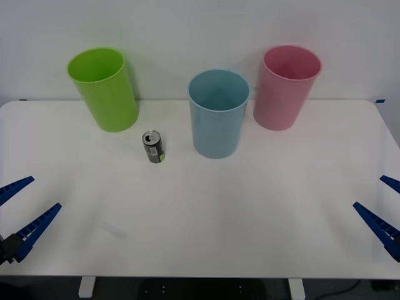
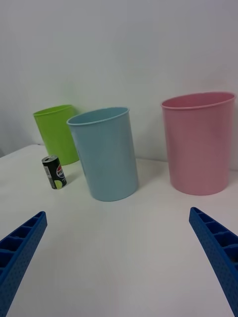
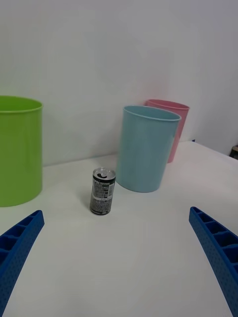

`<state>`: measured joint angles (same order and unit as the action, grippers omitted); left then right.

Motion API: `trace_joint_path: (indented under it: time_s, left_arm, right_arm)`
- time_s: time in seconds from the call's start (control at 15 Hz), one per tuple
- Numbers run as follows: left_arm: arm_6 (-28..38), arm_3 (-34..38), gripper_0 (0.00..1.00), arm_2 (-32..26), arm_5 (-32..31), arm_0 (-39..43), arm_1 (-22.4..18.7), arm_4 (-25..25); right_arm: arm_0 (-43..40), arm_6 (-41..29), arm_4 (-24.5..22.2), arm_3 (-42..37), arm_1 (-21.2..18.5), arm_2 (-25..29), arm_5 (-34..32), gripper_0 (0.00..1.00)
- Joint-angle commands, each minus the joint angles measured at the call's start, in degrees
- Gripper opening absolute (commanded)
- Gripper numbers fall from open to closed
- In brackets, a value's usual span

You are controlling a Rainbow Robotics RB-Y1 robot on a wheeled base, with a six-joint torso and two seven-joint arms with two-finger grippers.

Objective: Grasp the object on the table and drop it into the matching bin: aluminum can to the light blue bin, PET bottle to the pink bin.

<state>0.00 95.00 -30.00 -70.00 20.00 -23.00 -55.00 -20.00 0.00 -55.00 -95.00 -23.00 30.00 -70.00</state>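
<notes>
Can (image 1: 153, 146) upright on table (image 1: 206, 219), far centre-left, just left of blue bin (image 1: 218, 114), right of green bin (image 1: 104, 89). Pink bin (image 1: 286, 87) far right. Left gripper (image 1: 22, 211) and right gripper (image 1: 381, 209) near edges, fingers spread, empty. Step: grasp not begun. Next: probably left gripper reach can.

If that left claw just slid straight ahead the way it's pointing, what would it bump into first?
Probably the light blue plastic bin, passing above the small dark drink can standing just left of centre between the open left gripper fingers; depth is uncertain.
</notes>
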Motion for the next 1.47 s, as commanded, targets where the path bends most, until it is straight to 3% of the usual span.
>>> trace_joint_path:
  time_s: [0.07,0.27,0.47,0.87,1.47]
  left_arm:
    - [0.0,0.0,1.0,0.0,0.0,0.0,0.0,0.0]
    - [-0.1,-0.3,1.0,0.1,-0.1,-0.4,0.6,2.4]
    - [-0.1,-0.3,1.0,0.3,0.2,-0.4,0.6,1.5]
    - [0.4,-0.4,1.0,1.3,2.3,-1.9,1.6,-6.7]
    - [1.0,-1.0,1.0,1.2,6.0,-7.2,11.7,-18.7]
  right_arm:
    - [0.0,0.0,0.0,0.0,0.0,0.0,0.0,1.0]
    - [0.0,0.0,0.0,0.0,0.0,0.0,0.0,1.0]
    - [0.0,0.0,0.0,0.0,0.0,0.0,0.0,1.0]
    - [0.0,0.0,0.0,0.0,0.0,0.0,0.0,1.0]
    - [0.0,0.0,0.0,0.0,0.0,0.0,0.0,1.0]
